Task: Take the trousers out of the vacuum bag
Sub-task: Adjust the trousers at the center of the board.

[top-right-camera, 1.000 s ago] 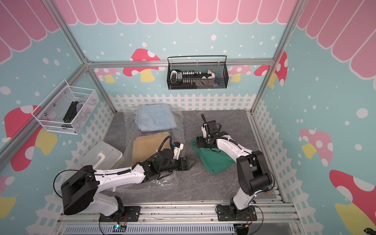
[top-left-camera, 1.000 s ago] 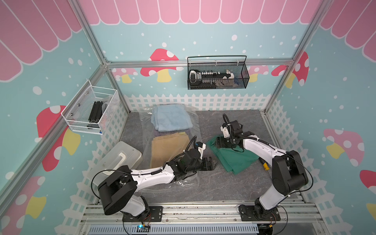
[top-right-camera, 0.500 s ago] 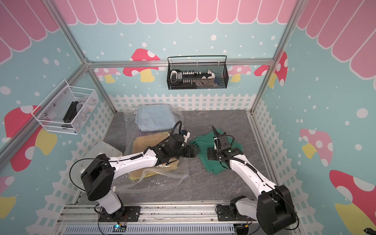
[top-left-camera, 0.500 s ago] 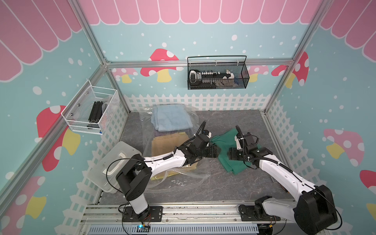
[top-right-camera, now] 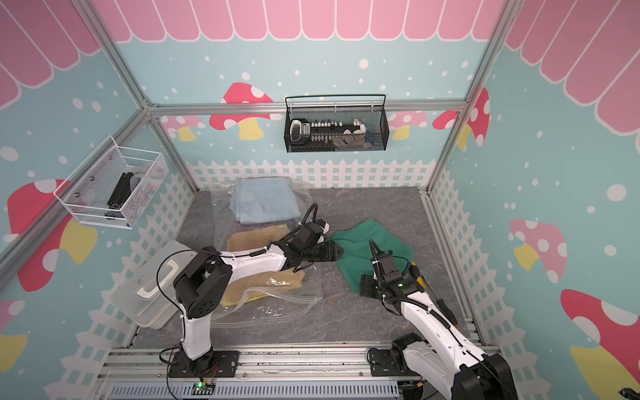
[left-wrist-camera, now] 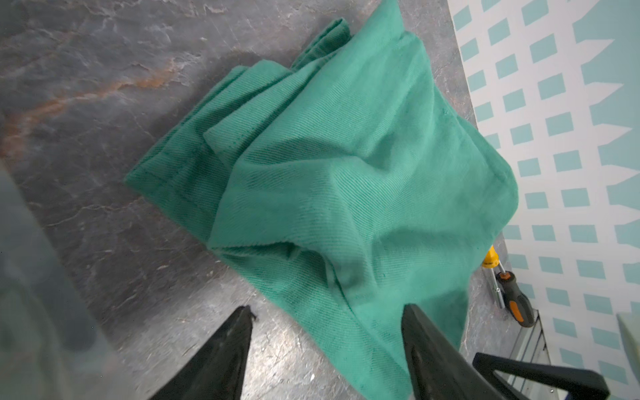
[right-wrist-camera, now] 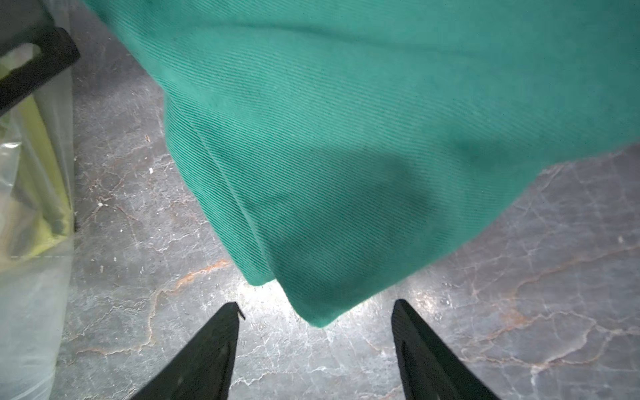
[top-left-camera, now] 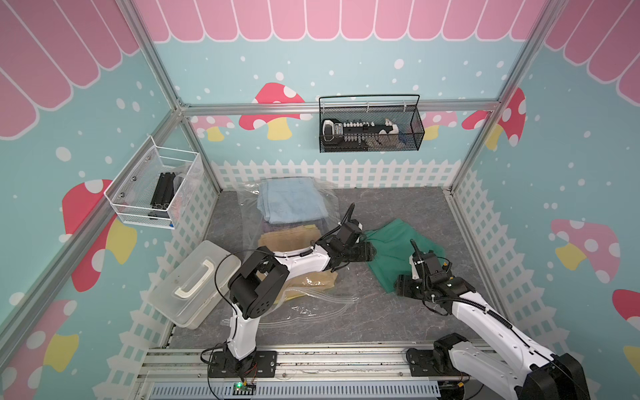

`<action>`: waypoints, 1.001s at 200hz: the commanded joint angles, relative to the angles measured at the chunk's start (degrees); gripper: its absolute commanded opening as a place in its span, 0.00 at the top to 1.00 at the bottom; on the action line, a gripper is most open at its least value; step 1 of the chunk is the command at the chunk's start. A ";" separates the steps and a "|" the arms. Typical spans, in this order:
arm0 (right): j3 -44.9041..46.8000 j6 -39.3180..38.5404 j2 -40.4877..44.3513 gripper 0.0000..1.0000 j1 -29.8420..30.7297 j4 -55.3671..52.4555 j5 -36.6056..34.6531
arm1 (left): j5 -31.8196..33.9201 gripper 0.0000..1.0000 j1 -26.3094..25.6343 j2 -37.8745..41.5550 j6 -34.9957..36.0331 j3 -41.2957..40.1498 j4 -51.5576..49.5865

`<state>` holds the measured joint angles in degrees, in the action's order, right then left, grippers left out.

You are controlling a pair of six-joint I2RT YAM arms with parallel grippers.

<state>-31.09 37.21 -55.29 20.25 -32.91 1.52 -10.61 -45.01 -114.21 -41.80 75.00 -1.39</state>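
The dark green trousers (top-left-camera: 398, 249) (top-right-camera: 372, 244) lie rumpled on the grey table, outside the vacuum bag (top-left-camera: 311, 308) (top-right-camera: 277, 313). Light blue trousers (top-left-camera: 291, 201) and tan trousers (top-left-camera: 287, 239) sit inside the clear crinkly plastic. My left gripper (top-left-camera: 372, 251) (left-wrist-camera: 327, 311) is open at the green trousers' (left-wrist-camera: 346, 173) corner nearest the bag, with cloth lying between its fingers. My right gripper (top-left-camera: 398, 287) (right-wrist-camera: 315, 308) is open at their front corner (right-wrist-camera: 346, 138), which points into the gap just ahead of the tips.
A translucent hard box (top-left-camera: 194, 284) with a white handle stands front left, beside the bag. Screwdrivers (left-wrist-camera: 512, 301) lie along the right-hand picket fence. A black wire basket (top-left-camera: 370, 128) hangs on the back wall and a white mesh basket (top-left-camera: 156, 190) on the left wall.
My left arm swung from the bag's front mouth over to the green trousers. My right arm drew back from their far side to their front corner. Both pairs of jaws narrowed somewhat.
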 commanded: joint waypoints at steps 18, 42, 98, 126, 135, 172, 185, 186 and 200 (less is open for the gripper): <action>1.55 2.77 0.25 0.28 0.96 -1.61 -1.54 | -2.07 0.46 1.48 -3.38 -5.07 1.81 7.17; 2.04 3.25 -1.99 0.29 2.05 -0.75 -1.95 | -2.32 0.56 2.19 -4.12 -6.18 1.73 9.03; -0.05 5.83 -7.65 0.51 8.34 -0.14 -10.12 | -2.78 0.84 4.17 -1.86 -8.59 -3.01 13.39; -1.96 6.38 -8.31 0.77 10.37 -0.96 -13.40 | -3.31 0.89 5.35 -0.72 -9.34 -5.52 15.24; -2.77 6.55 -7.75 0.83 11.27 -1.58 -14.34 | -3.67 0.90 5.70 -0.51 -9.73 -6.45 16.13; -5.16 6.45 -4.59 0.90 13.28 -3.42 -15.25 | -4.21 0.93 6.33 1.56 -9.79 -8.83 16.87; -5.44 6.22 -4.39 0.91 13.74 -3.35 -14.55 | -4.46 0.93 6.43 2.35 -9.79 -9.35 16.81; -5.45 6.17 -4.39 0.91 13.80 -3.28 -14.45 | -4.48 0.93 6.43 2.43 -9.79 -9.40 16.83; -5.33 5.19 -4.94 0.91 14.24 -2.61 -12.69 | -4.63 0.94 6.60 3.30 -9.87 -9.77 16.67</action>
<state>-35.51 42.68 -60.20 33.52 -34.39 -11.60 -14.87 -39.22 -113.97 -50.83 66.24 14.04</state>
